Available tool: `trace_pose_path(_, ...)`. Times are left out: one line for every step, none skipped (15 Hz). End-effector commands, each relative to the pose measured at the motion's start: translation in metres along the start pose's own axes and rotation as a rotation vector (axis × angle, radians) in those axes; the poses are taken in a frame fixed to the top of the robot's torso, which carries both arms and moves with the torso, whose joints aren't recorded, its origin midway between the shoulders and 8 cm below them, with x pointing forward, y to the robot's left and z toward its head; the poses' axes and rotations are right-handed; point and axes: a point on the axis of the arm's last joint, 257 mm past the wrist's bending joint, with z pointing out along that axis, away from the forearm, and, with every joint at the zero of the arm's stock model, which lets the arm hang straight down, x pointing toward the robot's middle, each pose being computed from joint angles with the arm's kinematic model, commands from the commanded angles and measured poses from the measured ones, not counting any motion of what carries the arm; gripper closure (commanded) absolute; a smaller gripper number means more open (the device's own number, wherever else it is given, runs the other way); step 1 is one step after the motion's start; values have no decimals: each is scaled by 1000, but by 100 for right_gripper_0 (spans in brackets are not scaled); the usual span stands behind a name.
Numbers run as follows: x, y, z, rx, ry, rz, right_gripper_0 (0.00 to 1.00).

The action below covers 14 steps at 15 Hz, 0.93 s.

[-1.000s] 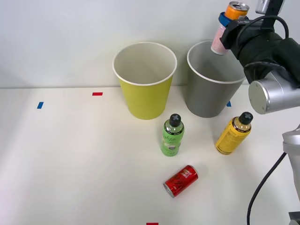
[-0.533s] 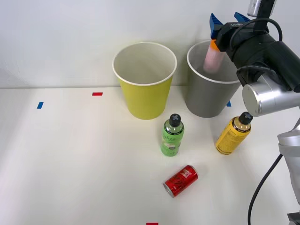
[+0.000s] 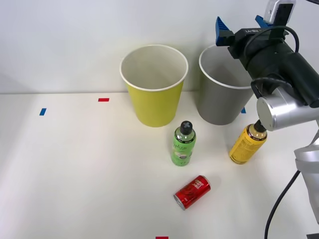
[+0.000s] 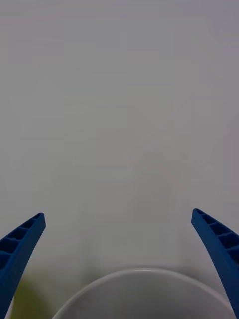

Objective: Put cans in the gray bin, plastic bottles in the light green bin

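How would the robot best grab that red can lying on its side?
Likely from straight above, closing across the middle of the red can's round body. It lies flat and angled on the table, with open space around it, so the gripper should turn to straddle its width.

Bins (image 3: 154, 84) side by side behind — bottles (image 3: 182, 144), can (image 3: 192, 191) in front

Yellow-green bin (image 3: 154, 102), gray bin (image 3: 219, 102), red can (image 3: 192, 191), green bottle (image 3: 182, 147), yellow-orange bottle (image 3: 245, 144).
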Motion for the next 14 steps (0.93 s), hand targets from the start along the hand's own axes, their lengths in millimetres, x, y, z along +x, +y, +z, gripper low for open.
trace_pose_path(-6, -2, -26, -35, -131, 15, 0)
trace_pose_path(-6, -2, -35, -39, -155, 26, 0)
trace_pose_path(-6, -2, -44, -38, -164, 38, 0)
trace_pose_path(-6, -4, -59, -36, -166, 47, 0)
trace_pose_path(-6, -6, -72, -30, -165, 52, 0)
trace_pose_path(-5, -8, -86, -22, -162, 54, 0)
trace_pose_path(-6, -13, -106, -7, -159, 55, 0)
trace_pose_path(-6, -17, -121, 6, -154, 51, 0)
trace_pose_path(-5, -23, -136, 23, -144, 47, 0)
trace_pose_path(-3, -28, -153, 39, -132, 36, 0)
trace_pose_path(3, -32, -165, 53, -111, 32, 0)
trace_pose_path(11, -36, -177, 67, -89, 38, 0)
trace_pose_path(22, -43, -191, 85, -69, 41, 0)
trace_pose_path(32, -50, -202, 104, -47, 46, 0)
